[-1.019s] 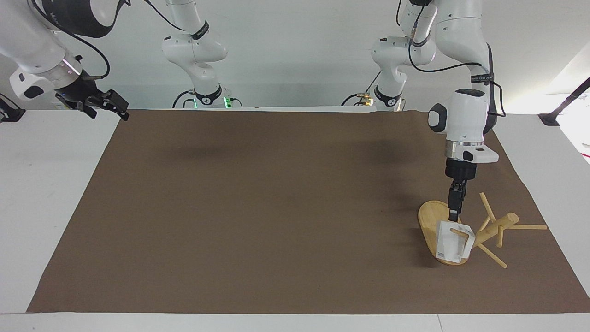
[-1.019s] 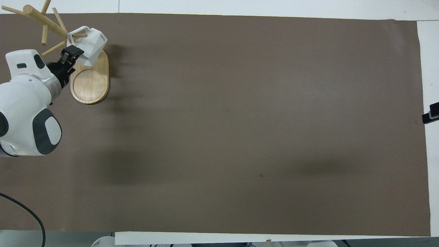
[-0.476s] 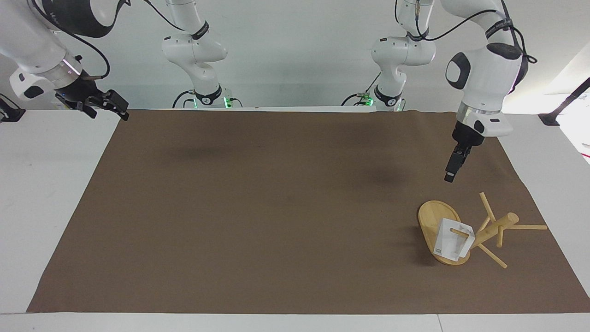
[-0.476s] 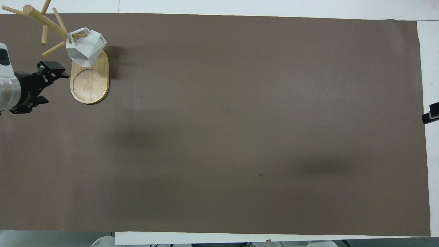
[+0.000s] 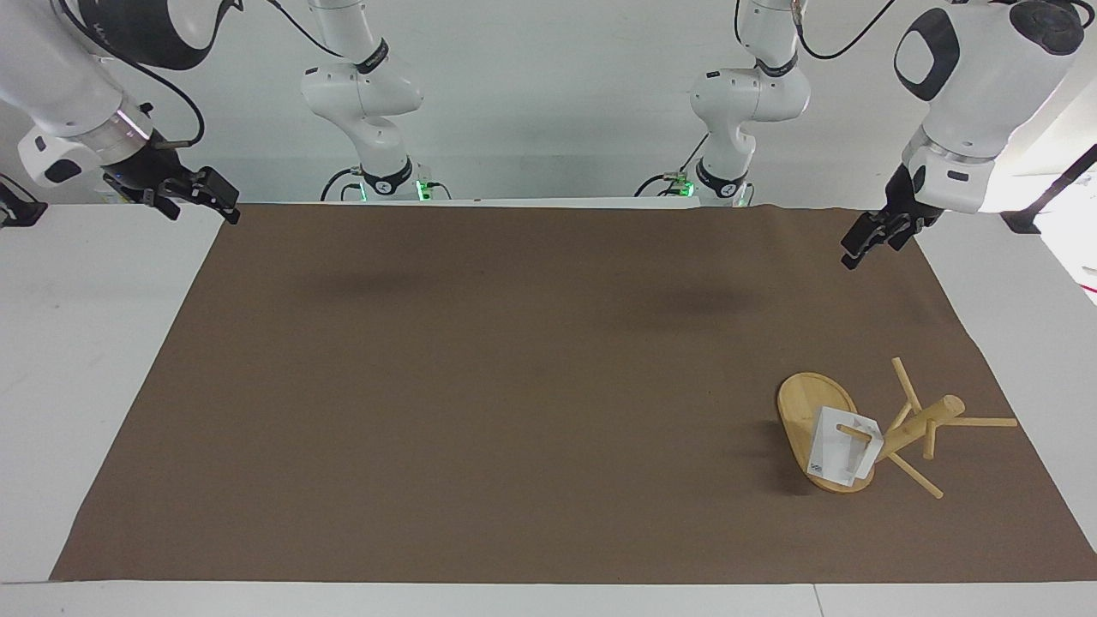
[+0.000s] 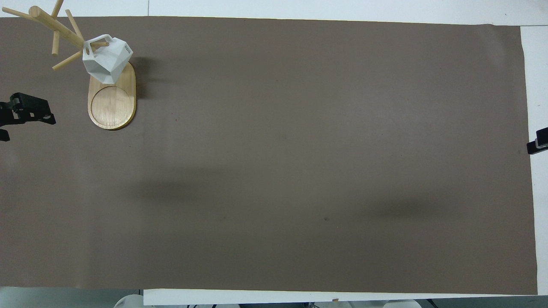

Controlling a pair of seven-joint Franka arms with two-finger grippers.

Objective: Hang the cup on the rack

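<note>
A robotics lab: white cabled arms (image 5: 360,94) bolted at 12 o'clock of a mat-covered counter (image 5: 111,343)

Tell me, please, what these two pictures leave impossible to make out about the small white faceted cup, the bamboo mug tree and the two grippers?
- Small white faceted cup: its inside shows in neither view.
- Light bamboo mug tree: one peg is cut off by the overhead view's top edge.
- Left gripper: partly cut off by the overhead view's edge; finger state unclear.
- Right gripper: only its tip shows overhead.
</note>
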